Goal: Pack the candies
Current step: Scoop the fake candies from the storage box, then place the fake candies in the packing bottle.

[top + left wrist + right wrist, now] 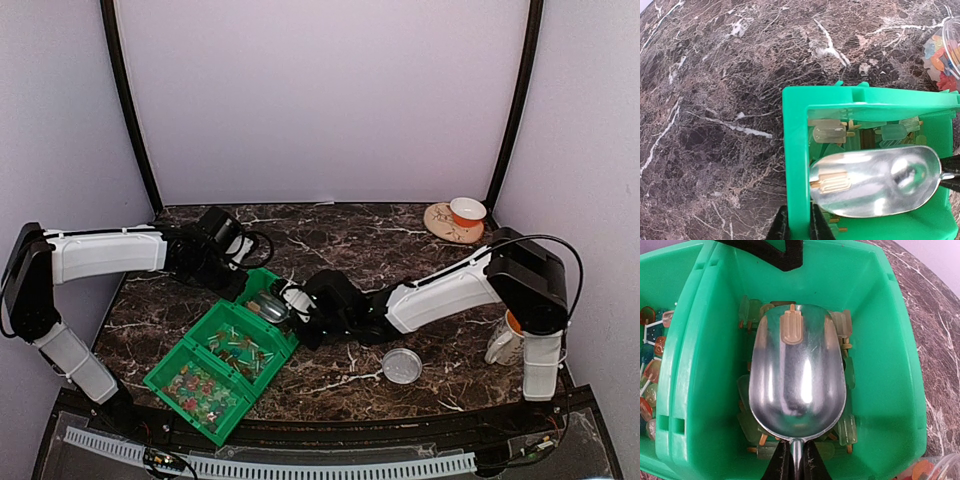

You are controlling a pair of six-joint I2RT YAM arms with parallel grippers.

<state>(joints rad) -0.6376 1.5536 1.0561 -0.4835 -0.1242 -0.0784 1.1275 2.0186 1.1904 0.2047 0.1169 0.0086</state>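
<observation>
Candies (847, 429) are lying just ahead of the right pincer (794, 460), under the outstretched scoop (797, 385) it is pinching. The left pincer (799, 226) is clamping the bin wall (795, 150).

You are looking at a robot test booth, a lab set-up and not a home. Plain pale walls (320, 100) close in three sides and black poles (133, 110) stand in the back corners. A dark marble-patterned surface (380, 240) has the left arm (105, 252) and right arm (445, 290) bolted at its near edge, behind a slotted white cable duct (300, 466).
</observation>
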